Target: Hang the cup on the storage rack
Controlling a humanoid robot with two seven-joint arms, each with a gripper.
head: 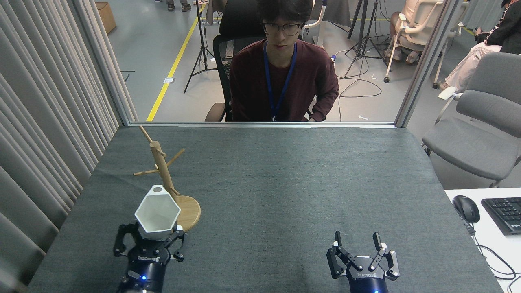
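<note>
Cup [157,213]: white, matte, hexagonal, faceted; mouth open toward the camera, small loop tab with a hole at the far edge of the rim. Held above the near-left part of the table, in front of the rack's base and overlapping it in view; tab close to the lower part of the post. Contact with the rack cannot be told.

Left gripper [149,239]: black, blue light on the wrist below; jaws clamped on the lower part of the cup, one finger on each side.

Right gripper [358,241]: black, blue light at the bottom edge; jaws apart, nothing between them. Near-right part of the table, well apart from the cup.

Storage rack [163,173]: light wood, round flat base, upright post, several thin angled pegs, all bare. Standing on the left side of the table, base partly hidden behind the cup.

Table [285,183]: covered in dark grey cloth, pale metal strip along the far edge.

Curtain [44,122]: pale grey, pleated, along the left side.

Person [283,69]: seated behind the far edge in a black chair, dark red top, blue lanyard, glasses.

Grey chair [480,134]: to the right, off the table.

Mouse [466,208] and keyboard [504,213]: black, on a white surface at the lower right.

Tripods [201,49]: black, on the floor behind.
</note>
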